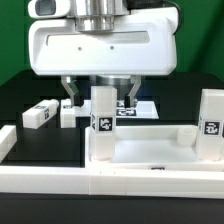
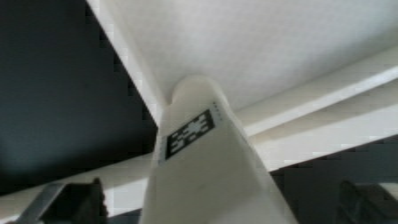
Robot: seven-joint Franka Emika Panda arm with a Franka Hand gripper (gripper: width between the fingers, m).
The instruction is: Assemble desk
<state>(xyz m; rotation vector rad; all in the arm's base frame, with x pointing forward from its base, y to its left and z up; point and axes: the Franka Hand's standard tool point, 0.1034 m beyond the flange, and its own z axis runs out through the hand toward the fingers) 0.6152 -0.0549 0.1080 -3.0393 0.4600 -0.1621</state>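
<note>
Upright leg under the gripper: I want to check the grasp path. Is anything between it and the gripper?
Nothing visible does. The leg stands between the fingers of the open gripper, and nothing shows in the gap on either side.

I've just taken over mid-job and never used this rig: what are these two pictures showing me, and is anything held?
The exterior view looks at the table from outside. The big white housing up top is the robot arm's wrist, with its gripper hanging below. Under it stands an upright white square block leg with a black-and-white tag, on the white rimmed tray-like tabletop. Another leg stands at that view's right; two more lie on the black surface. The wrist view looks down that same leg. The gripper is open around it, so nothing is held.
</note>
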